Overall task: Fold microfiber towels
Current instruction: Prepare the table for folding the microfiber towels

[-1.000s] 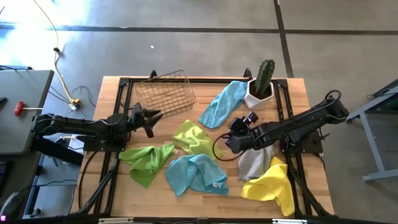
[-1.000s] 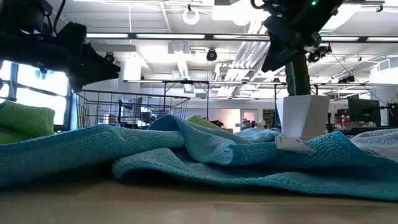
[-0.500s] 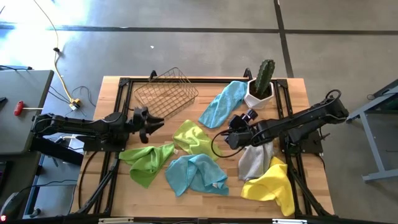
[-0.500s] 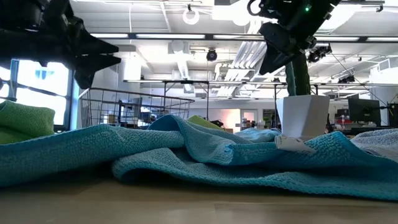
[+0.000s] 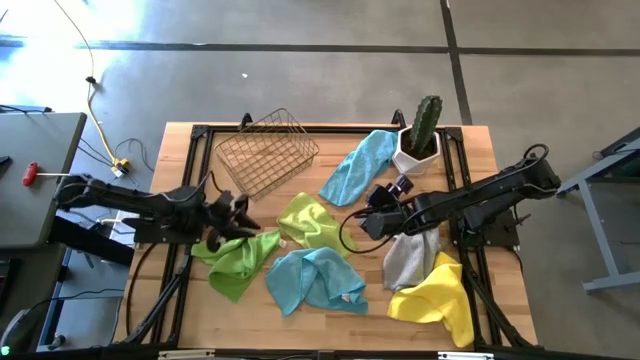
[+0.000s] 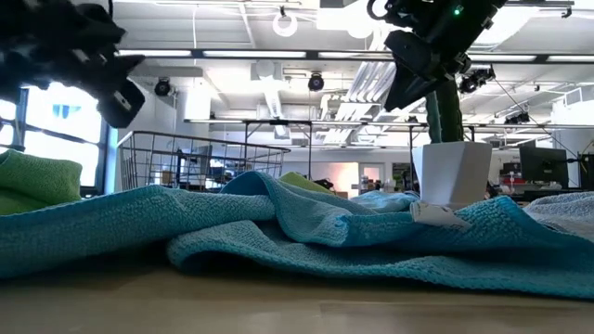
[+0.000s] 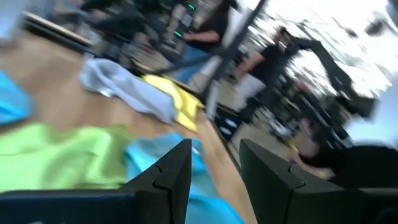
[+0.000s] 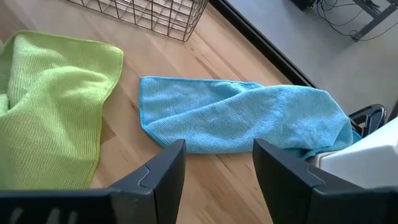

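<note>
- High view: my left hand (image 5: pixel 238 214), fingers apart and empty, hovers at the near-left lime green towel (image 5: pixel 238 258); probably reaching.
- Right hand (image 5: pixel 372 222), also apart, waits mid-table.
- Next, I pinch one towel edge.

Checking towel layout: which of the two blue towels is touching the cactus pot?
The far light blue towel; its end meets the white cactus pot. The other blue towel lies at the table's near edge.
</note>
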Tool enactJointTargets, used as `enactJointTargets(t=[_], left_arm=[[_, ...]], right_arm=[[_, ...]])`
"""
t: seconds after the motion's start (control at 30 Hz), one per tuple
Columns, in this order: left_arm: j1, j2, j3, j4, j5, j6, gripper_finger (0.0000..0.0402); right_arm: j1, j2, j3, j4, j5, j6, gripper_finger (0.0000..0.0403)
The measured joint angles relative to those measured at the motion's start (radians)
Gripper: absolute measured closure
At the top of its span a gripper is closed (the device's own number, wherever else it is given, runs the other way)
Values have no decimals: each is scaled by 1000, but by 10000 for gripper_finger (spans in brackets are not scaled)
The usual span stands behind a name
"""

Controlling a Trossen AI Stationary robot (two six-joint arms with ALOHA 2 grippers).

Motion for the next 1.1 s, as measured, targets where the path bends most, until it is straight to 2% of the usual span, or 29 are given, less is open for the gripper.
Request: enactJointTargets(t=[0.1, 0.33, 0.57, 0.73, 0.83, 0.93, 1.1], left_arm=[[-109, 30, 2, 3, -41, 33, 275], [-316, 127, 44, 5, -257, 100, 275], [-434, 287, 92, -1, -359, 19, 275], [-489, 446, 180, -47, -455, 2, 275], [-507, 559, 274, -152, -498, 25, 275], [-511, 655, 385, -360, -495, 6, 275], [-511, 778, 525, -735, -485, -181, 275]], right_arm=[[0, 0, 0, 4, 0, 0, 221], [0, 0, 0, 29, -1, 0, 221], [0, 0, 0, 36, -49, 0, 221], [0, 0, 0, 36, -66, 0, 221], [0, 0, 0, 36, -66, 0, 221], [0, 0, 0, 35, -66, -8, 221], [0, 0, 0, 39, -66, -26, 221]])
